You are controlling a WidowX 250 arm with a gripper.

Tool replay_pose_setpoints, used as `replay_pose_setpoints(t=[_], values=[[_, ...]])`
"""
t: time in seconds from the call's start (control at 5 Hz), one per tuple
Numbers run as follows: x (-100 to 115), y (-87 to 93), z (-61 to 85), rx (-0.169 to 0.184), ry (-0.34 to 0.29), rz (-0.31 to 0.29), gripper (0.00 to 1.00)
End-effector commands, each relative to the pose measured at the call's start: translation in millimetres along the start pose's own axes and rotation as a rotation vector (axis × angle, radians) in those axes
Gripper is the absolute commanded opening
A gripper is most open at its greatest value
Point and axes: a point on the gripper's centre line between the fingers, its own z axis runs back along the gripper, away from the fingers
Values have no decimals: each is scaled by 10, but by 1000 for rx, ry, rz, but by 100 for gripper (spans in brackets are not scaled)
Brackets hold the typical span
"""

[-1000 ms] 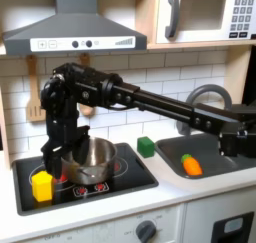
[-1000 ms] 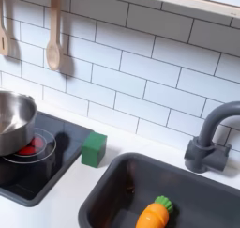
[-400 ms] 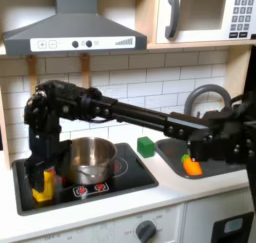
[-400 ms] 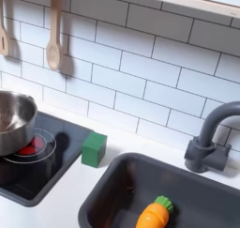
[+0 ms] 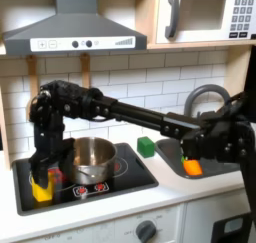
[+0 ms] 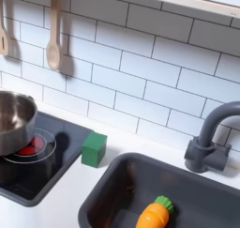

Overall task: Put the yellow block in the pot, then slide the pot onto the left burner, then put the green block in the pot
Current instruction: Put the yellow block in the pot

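Stovetop (image 5: 120, 183) black, glossy; white tile wall (image 6: 141, 72) behind

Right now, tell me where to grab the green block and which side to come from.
Take the green block from straight above, pincer closing on two opposite flat side faces. It sits upright on the white counter between the stovetop and the sink, top free, so a top-down approach probably avoids both edges.
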Motion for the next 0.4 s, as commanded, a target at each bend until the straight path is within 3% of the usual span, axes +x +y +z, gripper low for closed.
replay_pose_setpoints(t=[0.0, 0.2], values=[[225, 77, -41, 24, -23, 44, 100], [293, 55, -99, 31, -23, 39, 100]])
